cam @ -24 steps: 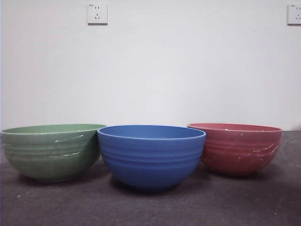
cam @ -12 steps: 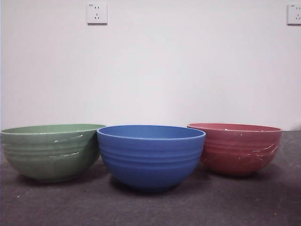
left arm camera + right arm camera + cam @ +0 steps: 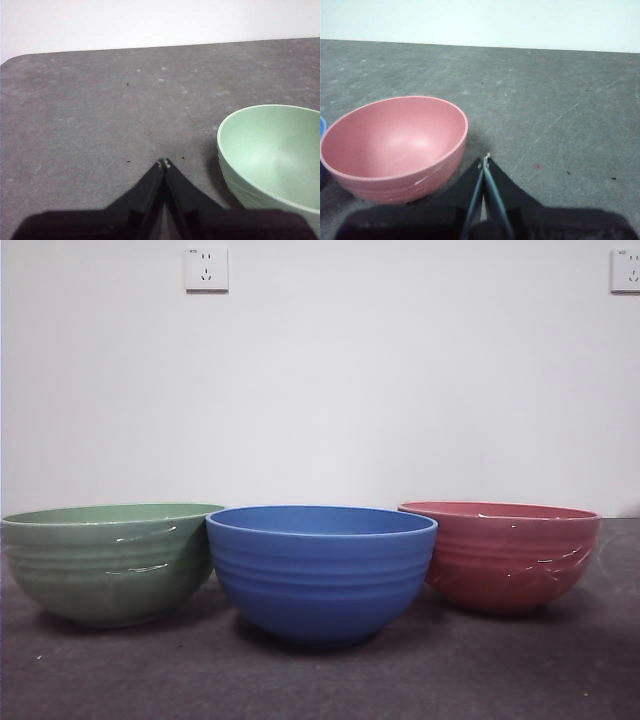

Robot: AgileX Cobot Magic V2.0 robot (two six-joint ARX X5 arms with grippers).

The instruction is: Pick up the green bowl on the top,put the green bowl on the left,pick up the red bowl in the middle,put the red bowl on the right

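The green bowl (image 3: pixel 108 562) stands upright on the table at the left of the front view. It also shows in the left wrist view (image 3: pixel 272 150). The red bowl (image 3: pixel 500 555) stands upright at the right and also shows in the right wrist view (image 3: pixel 395 145). My left gripper (image 3: pixel 164 164) is shut and empty, above the table beside the green bowl, apart from it. My right gripper (image 3: pixel 486 159) is shut and empty, beside the red bowl's rim, apart from it. Neither gripper shows in the front view.
A blue ribbed bowl (image 3: pixel 322 570) stands upright between the other two bowls, a little nearer the front camera. The dark grey table (image 3: pixel 320 680) runs back to a white wall with two sockets (image 3: pixel 206 269). The table's rounded far corner (image 3: pixel 15 60) shows in the left wrist view.
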